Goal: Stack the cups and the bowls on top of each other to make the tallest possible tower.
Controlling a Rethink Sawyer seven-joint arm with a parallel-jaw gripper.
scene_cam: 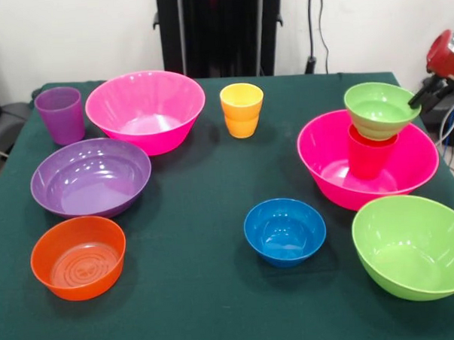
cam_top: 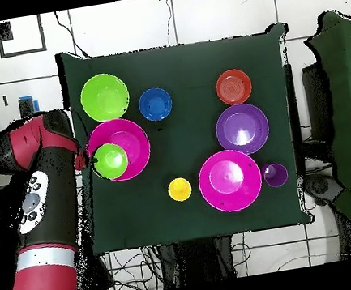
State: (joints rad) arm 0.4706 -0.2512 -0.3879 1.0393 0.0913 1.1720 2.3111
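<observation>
One gripper (scene_cam: pixel 422 95) is seen at the rim of the small green bowl (scene_cam: pixel 380 109); its jaws are clamped. That bowl is perched on one red cup (scene_cam: pixel 371 155), upright in the nearer hot pink bowl (scene_cam: pixel 408 169). Beyond are counted one lime green bowl (scene_cam: pixel 413 246), one blue bowl (scene_cam: pixel 285 231), one yellow-orange cup (scene_cam: pixel 242 109), a second pink bowl (scene_cam: pixel 146 109), one purple bowl (scene_cam: pixel 91 177), one orange bowl (scene_cam: pixel 78 256) and one purple cup (scene_cam: pixel 60 114). No writing can be read.

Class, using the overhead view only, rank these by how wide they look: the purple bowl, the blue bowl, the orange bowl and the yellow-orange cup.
1. purple bowl
2. orange bowl and blue bowl: too alike to rank
3. yellow-orange cup
</observation>
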